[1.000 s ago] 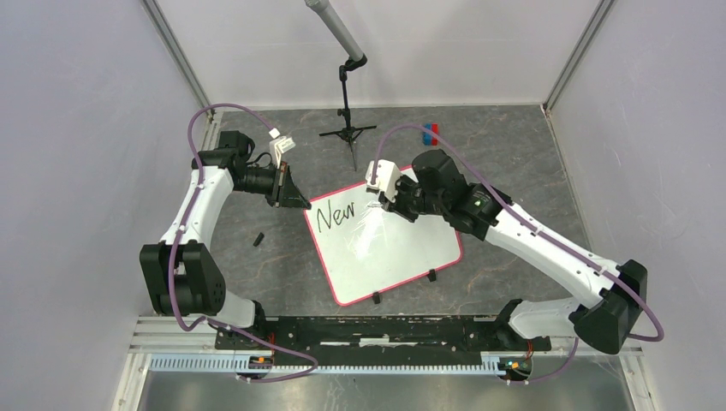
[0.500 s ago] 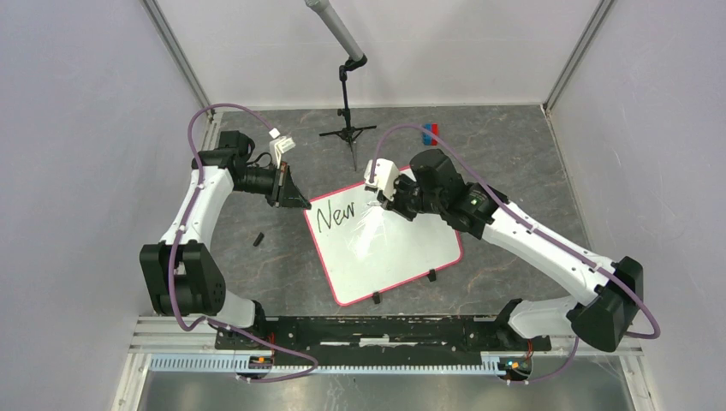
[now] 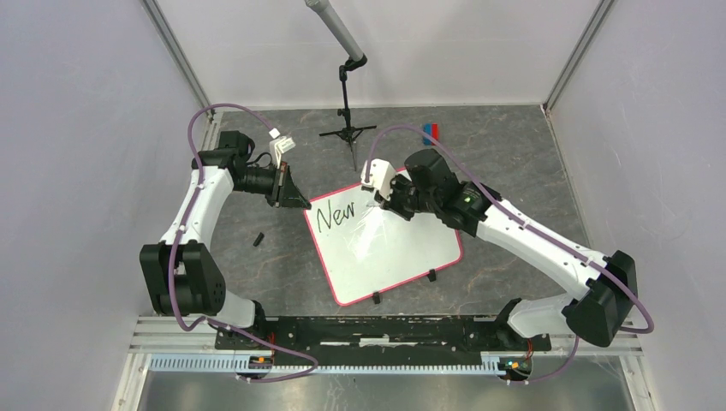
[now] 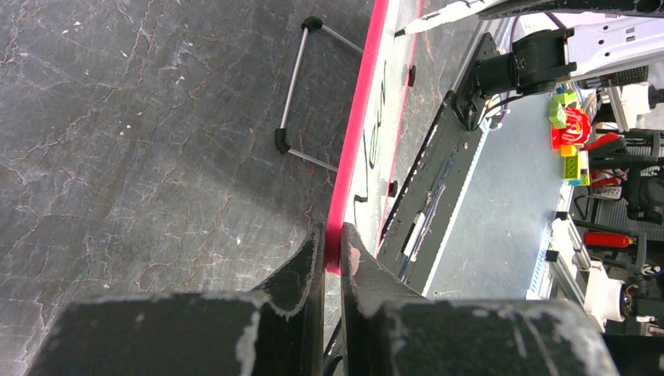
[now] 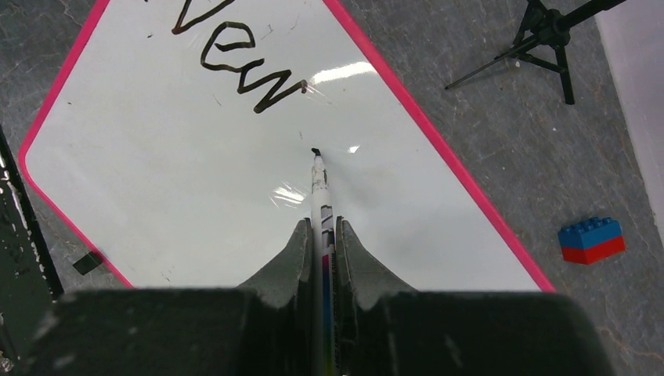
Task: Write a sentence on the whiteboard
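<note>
Steadying one whiteboard [image 3: 394, 257] that stands propped on legs mid-table, the left gripper [image 4: 332, 243] pinches its pink rim at a corner, likely so it cannot slide. The right gripper [image 5: 322, 235] is clamped on one marker [image 5: 319, 196], tip down just past the sentence [image 3: 336, 214], one word so far: "New".

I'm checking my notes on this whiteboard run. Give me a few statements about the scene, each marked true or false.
1. The board reads only "New". True.
2. The right hand is empty. False: it is shut on a marker, tip at the board.
3. The left hand pinches the board's rim. True.
4. The block lies on the board. False: it lies on the table, off the board.
</note>
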{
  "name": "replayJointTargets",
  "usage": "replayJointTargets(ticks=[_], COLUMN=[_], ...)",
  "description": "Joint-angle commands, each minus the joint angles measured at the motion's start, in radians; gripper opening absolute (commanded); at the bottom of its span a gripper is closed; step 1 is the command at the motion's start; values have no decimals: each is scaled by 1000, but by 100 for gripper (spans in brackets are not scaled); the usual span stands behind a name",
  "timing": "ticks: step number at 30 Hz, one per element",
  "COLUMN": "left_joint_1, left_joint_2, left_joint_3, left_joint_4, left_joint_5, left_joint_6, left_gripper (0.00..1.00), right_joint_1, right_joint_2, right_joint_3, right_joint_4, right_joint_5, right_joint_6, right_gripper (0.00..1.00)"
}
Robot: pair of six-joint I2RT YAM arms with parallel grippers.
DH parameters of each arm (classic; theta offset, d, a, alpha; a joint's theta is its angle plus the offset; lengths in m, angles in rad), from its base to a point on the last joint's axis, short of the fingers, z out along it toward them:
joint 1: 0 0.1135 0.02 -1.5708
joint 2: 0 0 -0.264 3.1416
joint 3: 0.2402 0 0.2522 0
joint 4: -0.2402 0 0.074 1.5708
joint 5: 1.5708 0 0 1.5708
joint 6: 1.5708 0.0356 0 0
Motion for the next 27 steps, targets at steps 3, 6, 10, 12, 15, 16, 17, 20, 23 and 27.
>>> replayJointTargets(ticks=[3,6,10,12,15,16,17,20,23,27], left_joint_1=[-25,-26,-26,-26,-26,-26,-26,-26,-26,-26], left_joint_2=[4,5,3,3,4,4,5,4,3,4], left_joint_3=[-18,-17,-18,-18,-17,-18,-17,-16,-15,-15], left_joint_4=[-8,-7,-7,-8,-7,-7,-7,-7,-7,-7], left_joint_5=[-5,-5,-7,-7,-8,-7,-8,-8,-8,-8], left_joint_6=[38,38,38,37,40,39,40,40,40,37], left_gripper=[2,2,2,2,2,2,2,2,2,3], right_joint_1=[-33,-42,-44,-44,-44,-43,-44,-43,-44,-42], right_joint_2=[4,12,20,23,19,17,12,-5,-18,-38], right_joint_3=[65,76,75,72,64,59,52,33,6,-40], right_joint_4=[14,14,17,15,9,7,5,1,1,2], right_joint_5=[49,46,23,13,8,7,6,-4,-6,-23], right_joint_6=[-25,-27,-17,-15,-13,-12,-9,0,6,20], right_gripper=[0,0,0,0,0,0,0,0,0,0])
